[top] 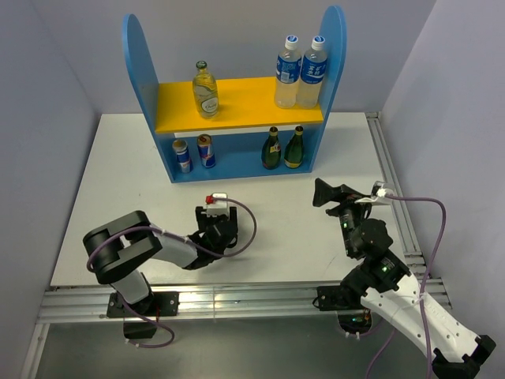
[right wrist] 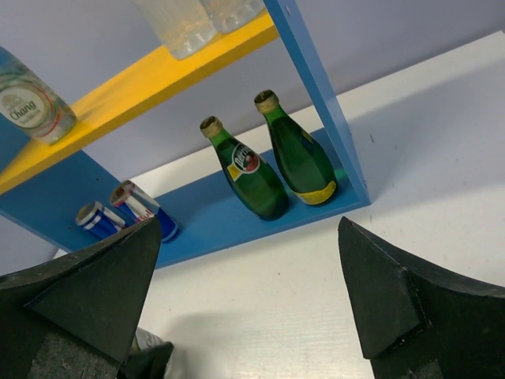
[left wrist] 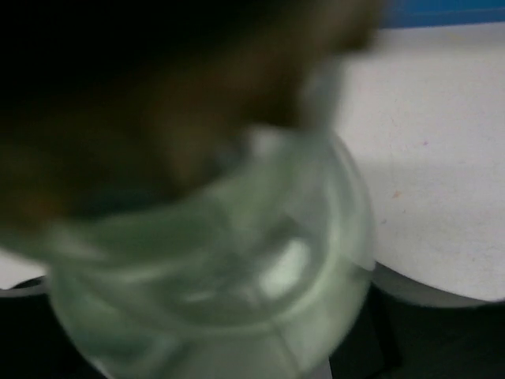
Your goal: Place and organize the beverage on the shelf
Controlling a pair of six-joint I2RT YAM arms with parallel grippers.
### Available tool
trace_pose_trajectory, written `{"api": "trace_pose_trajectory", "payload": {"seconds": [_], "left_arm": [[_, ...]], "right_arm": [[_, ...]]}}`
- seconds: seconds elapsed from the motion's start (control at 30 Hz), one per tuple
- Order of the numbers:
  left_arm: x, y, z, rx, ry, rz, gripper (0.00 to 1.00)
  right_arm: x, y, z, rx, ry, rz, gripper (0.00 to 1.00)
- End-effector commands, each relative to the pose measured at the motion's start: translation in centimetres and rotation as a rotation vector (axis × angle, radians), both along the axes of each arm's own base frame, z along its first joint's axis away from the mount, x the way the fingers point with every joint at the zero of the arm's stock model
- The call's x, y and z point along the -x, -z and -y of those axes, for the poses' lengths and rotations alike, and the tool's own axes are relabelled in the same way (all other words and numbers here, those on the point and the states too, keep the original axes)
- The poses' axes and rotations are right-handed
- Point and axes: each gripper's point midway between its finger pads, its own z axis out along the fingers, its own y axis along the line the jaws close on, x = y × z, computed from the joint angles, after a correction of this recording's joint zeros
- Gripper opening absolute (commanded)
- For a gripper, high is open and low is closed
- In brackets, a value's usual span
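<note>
Standing at the far side of the white table (top: 118,181), the two-level blue shelf unit (top: 138,47) with round-topped side panels carried most of the drinks. On its yellow upper board (top: 245,103) one clear glass bottle with a white label (top: 205,89) stood upright towards the left. Two taller clear plastic bottles with blue labels and caps (top: 289,71) (top: 313,71) stood side by side at the right end. On the lower level two slim blue-and-silver cans (top: 182,155) (top: 206,150) stood close together on the left, and two dark green glass bottles (top: 272,148) (top: 295,147) stood side by side on the right. The second clear glass bottle (left wrist: 221,300) was off the shelf, right up against the left gripper (top: 215,229), which sat low over the table in front of the cans. In the left wrist view its rounded glass body filled the lower frame as a blur, so I could not tell whether the jaws were gripping it or merely around it. It could not be made out from above. The right gripper (top: 327,193) hung over the table in front of the green bottles, its jaws spread wide with nothing between them.
</note>
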Motion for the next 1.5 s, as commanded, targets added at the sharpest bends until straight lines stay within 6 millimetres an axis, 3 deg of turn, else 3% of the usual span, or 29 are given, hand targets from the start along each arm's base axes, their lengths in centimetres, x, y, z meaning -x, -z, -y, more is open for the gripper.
{"api": "trace_pose_trajectory", "payload": {"seconds": [0.0,0.03,0.07,0.13,0.17,0.2,0.27,0.3,0.47,0.57,0.63,0.77,0.83,0.87,0.93,0.97,1.2,1.33,1.47], "left_arm": [[-1.8,-1.5,2.7,0.06,0.058,0.03,0.74],[-2.1,-1.6,2.9,0.063,0.054,0.03,0.59],[-2.2,-1.6,2.9,0.055,0.052,0.027,0.52],[-2.5,-2.2,3.0,0.055,0.038,0.031,0.11],[-2.3,-2.1,2.7,0.039,0.029,0.016,0.02],[-2.5,-3.4,2.7,0.052,0.015,0.032,0.0],[-2.2,-3.9,1.5,0.012,-0.023,0.01,0.0],[-2.4,-6.2,1.7,0.047,-0.029,0.038,0.0],[-2.9,-12.7,1.4,0.023,0.009,0.071,0.0],[-4.1,-18.7,1.2,0.049,0.008,0.13,0.0],[-4.8,-20.7,0.5,0.027,0.005,0.152,0.0],[-6.6,-27.0,-0.4,0.069,-0.015,0.24,0.0],[-7.9,-28.9,-1.6,0.078,-0.04,0.263,0.0],[-8.4,-31.1,-1.5,0.108,-0.032,0.292,0.0],[-9.9,-32.1,-2.5,0.085,-0.058,0.298,0.0],[-10.4,-34.1,-2.7,0.101,-0.072,0.324,0.0],[-14.7,-36.6,-5.2,0.113,-0.121,0.361,0.0],[-17.5,-35.8,-7.6,0.11,-0.179,0.337,0.0],[-19.1,-34.3,-8.6,0.117,-0.197,0.326,0.0]], "right_arm": [[-0.1,-0.4,-0.3,-0.019,-0.006,0.017,1.0],[-0.1,-0.4,-0.3,-0.019,-0.006,0.017,1.0],[-0.1,-0.4,-0.3,-0.018,-0.005,0.017,1.0],[-0.1,-0.5,-0.2,-0.019,-0.001,0.018,1.0],[-0.1,-0.5,-0.2,-0.019,-0.001,0.018,1.0],[-0.1,-0.6,-0.2,-0.021,0.0,0.02,1.0],[0.0,-0.7,-0.1,-0.022,0.002,0.023,1.0],[0.0,-0.7,-0.1,-0.023,0.0,0.025,1.0],[0.0,-0.8,-0.2,-0.03,-0.009,0.032,1.0],[0.0,-0.7,-0.4,-0.034,-0.016,0.035,1.0],[-0.1,-0.7,-0.6,-0.034,-0.022,0.035,1.0],[-0.1,-0.7,-0.6,-0.034,-0.023,0.034,1.0],[-0.1,-0.6,-0.6,-0.036,-0.025,0.037,1.0],[-0.1,-0.6,-0.6,-0.036,-0.025,0.036,1.0],[-0.1,-0.6,-0.6,-0.038,-0.022,0.036,1.0],[-0.1,-0.6,-0.6,-0.036,-0.02,0.034,1.0],[0.2,-0.8,-0.2,-0.043,-0.016,0.045,1.0],[0.2,-0.9,-0.2,-0.042,-0.016,0.045,1.0],[0.3,-0.8,-0.2,-0.045,-0.016,0.045,1.0]]}}
